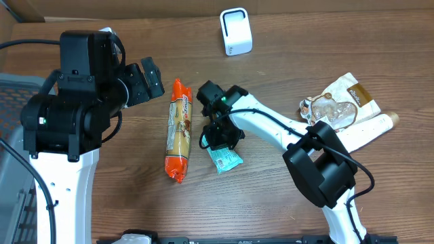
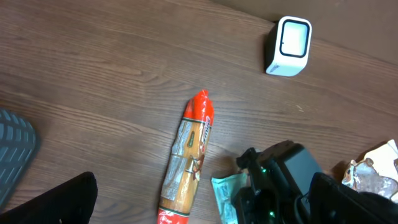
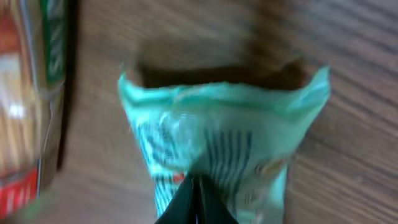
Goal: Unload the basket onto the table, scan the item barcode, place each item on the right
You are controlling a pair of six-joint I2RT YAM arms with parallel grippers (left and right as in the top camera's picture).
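Here, seen from overhead with twelve o'clock at the far edge of the table, the right gripper sits near the middle. Its jaws are pressed fully together on the twelve o'clock end of the teal packet. In the right wrist view the fingertips meet in a point over the packet, inside its edges, and the rest of the wrapper stretches away from them. Its print is blurred, so I cannot tell whether a barcode faces up, nor whether the packet is off the wood. The white scanner stands upright near the far edge, well apart from the packet at twelve o'clock. An orange snack roll lies lengthwise near the packet at nine o'clock, not touching it. The left gripper hangs at ten o'clock from the roll, jaws spread wide with nothing between them. Crumpled bags lie at three o'clock
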